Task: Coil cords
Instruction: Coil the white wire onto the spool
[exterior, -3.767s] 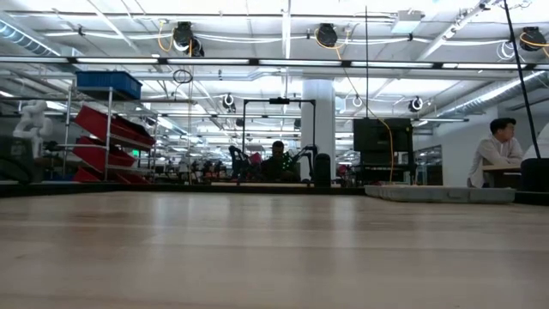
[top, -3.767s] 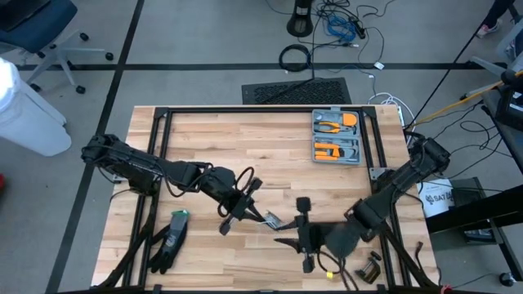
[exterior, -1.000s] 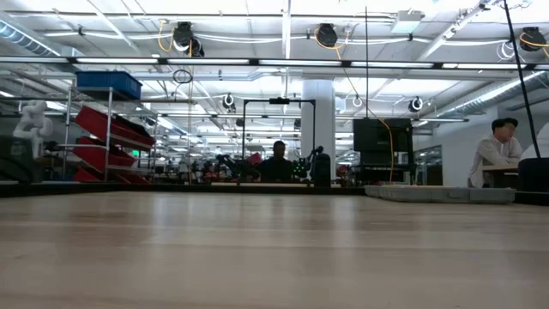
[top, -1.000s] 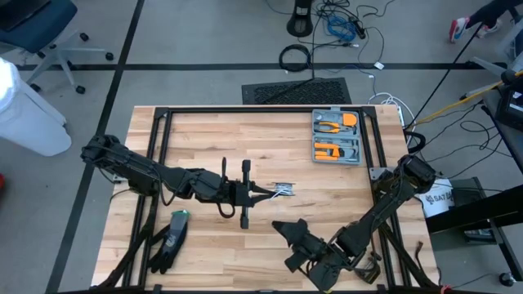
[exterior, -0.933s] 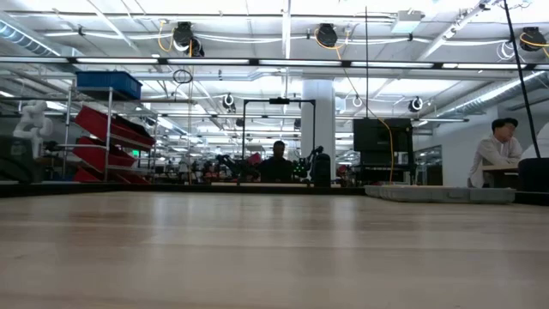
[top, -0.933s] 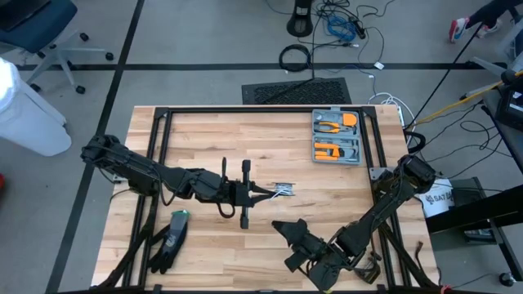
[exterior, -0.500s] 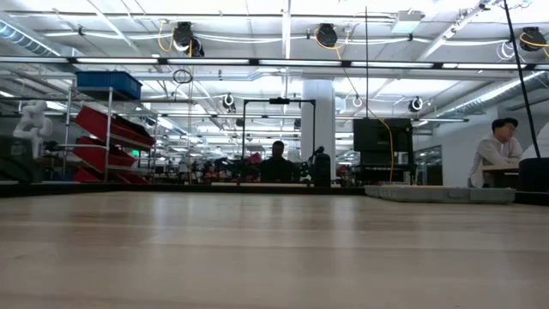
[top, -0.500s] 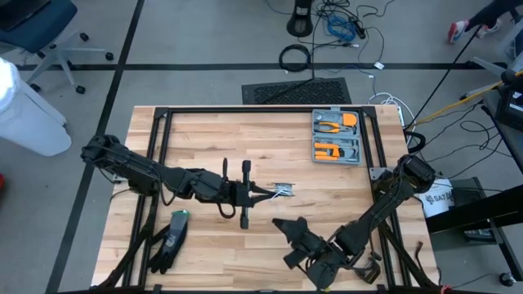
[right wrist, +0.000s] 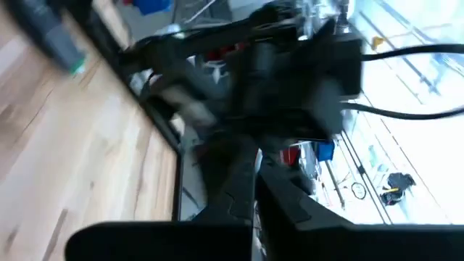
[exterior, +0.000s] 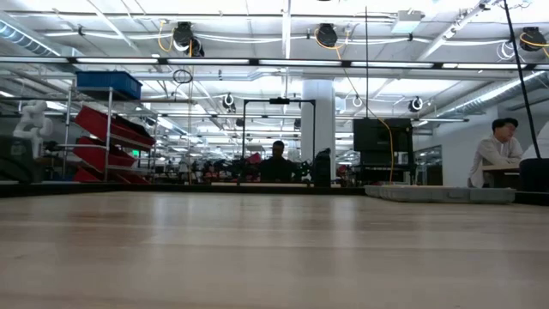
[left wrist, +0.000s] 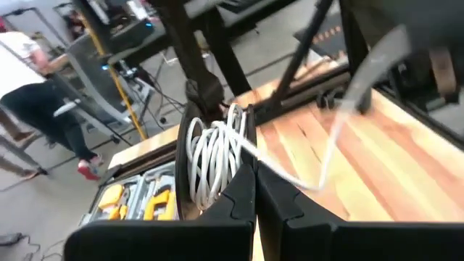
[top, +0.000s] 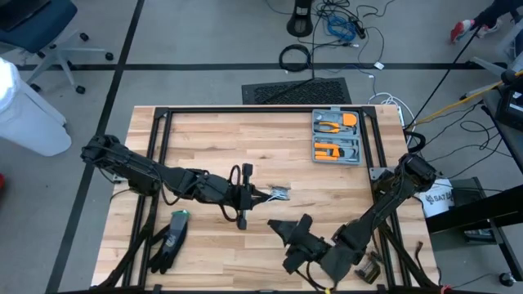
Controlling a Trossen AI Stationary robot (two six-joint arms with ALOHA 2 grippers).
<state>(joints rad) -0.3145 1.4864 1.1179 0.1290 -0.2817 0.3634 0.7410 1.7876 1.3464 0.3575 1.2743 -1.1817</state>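
The left gripper (top: 245, 196), centre of the high view, pinches the cords (left wrist: 214, 156) so the white loops stay wound; a loose strand trails over the table (top: 212, 139). The right gripper (top: 288, 231), lower centre, is pressed together on the loose strand and moving.

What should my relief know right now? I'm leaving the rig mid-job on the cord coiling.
Left gripper: shut on the cord, mid-table; white loops are wound there, with a loose end trailing off.
Right gripper: shut on the cord's loose strand, near the table's front edge.
Tool case: far right of the table, untouched.
Done: part of the cord coiled.
Left: wind in the loose end, set the bundle down.
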